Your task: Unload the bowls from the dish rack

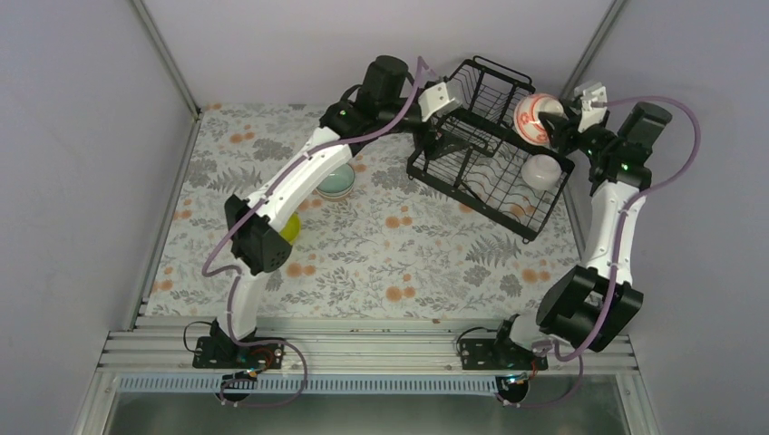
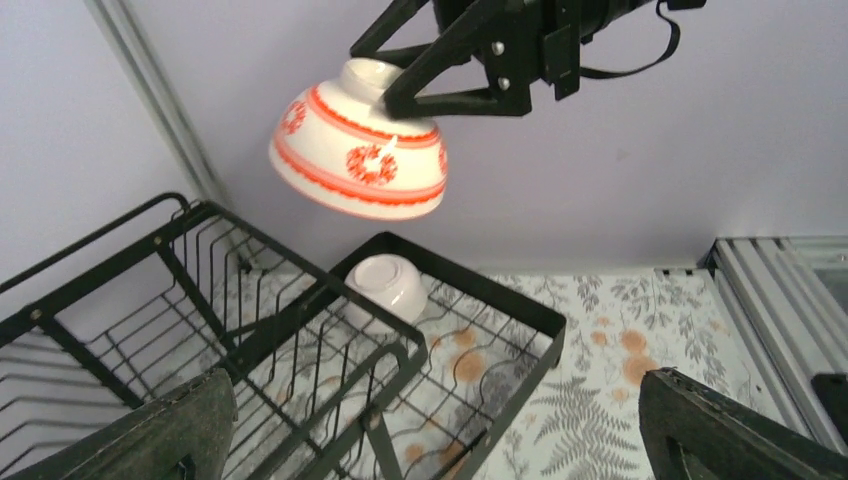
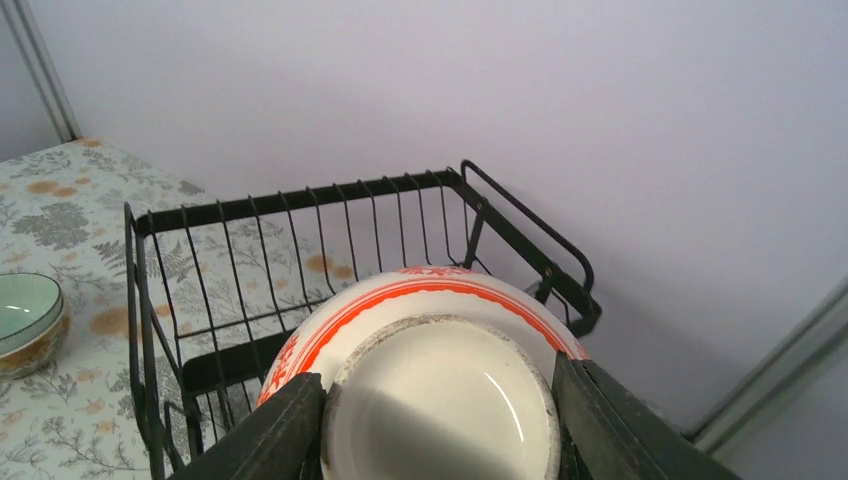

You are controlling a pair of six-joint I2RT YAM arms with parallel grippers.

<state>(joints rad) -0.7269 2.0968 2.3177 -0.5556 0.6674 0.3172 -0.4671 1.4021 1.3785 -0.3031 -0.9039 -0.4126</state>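
Observation:
My right gripper (image 3: 440,425) is shut on the foot ring of the white bowl with red-orange pattern (image 3: 420,300), held upside down in the air above the black wire dish rack (image 1: 472,195) near its right end. The same bowl (image 2: 360,150) hangs high in the left wrist view. A plain white bowl (image 1: 541,170) lies upside down in the rack's lower tray. My left gripper (image 1: 433,127) stands wide open over the rack's left side, holding nothing. On the table left of the rack sit a mint-green bowl (image 1: 335,183) and a lime-yellow bowl (image 1: 290,227), half hidden by my left arm.
A tan-brown edge shows under the mint-green bowl (image 3: 22,312). The floral tablecloth (image 1: 408,263) covers the table. Grey walls and metal posts close in the back and both sides. The rack's raised tier (image 3: 300,230) stands toward the back wall.

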